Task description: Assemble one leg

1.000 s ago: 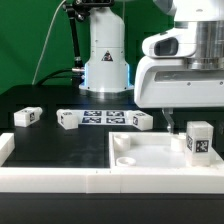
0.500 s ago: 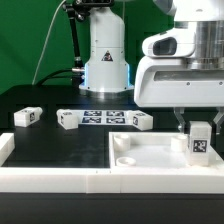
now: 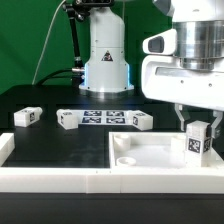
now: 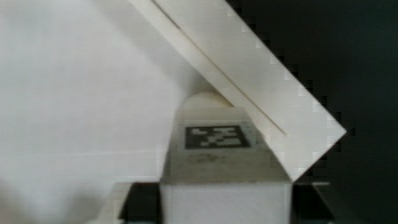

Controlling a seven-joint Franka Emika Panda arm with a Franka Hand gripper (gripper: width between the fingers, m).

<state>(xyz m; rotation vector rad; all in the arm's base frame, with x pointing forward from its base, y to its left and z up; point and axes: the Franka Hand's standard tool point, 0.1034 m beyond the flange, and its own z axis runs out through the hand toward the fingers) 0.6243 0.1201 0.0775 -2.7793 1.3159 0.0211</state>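
Note:
A white leg (image 3: 198, 141) with a black-and-white tag stands upright on the right part of the large white square panel (image 3: 150, 152). My gripper (image 3: 197, 125) is shut on the leg, a finger on each side of its top. In the wrist view the leg (image 4: 221, 150) fills the space between the dark fingers (image 4: 143, 200), with the white panel (image 4: 80, 100) behind it. Three more legs lie on the black table: one at the exterior view's left (image 3: 27, 116), one (image 3: 67, 119) and one (image 3: 139, 121) by the marker board.
The marker board (image 3: 103, 117) lies flat between two loose legs. The robot base (image 3: 105, 60) stands behind it. A white raised rail (image 3: 55, 177) runs along the front, with a block at its left end (image 3: 5, 147). The panel has a recessed corner (image 3: 126, 150).
The gripper has closed on the leg's top; the leg has tilted and shifted slightly.

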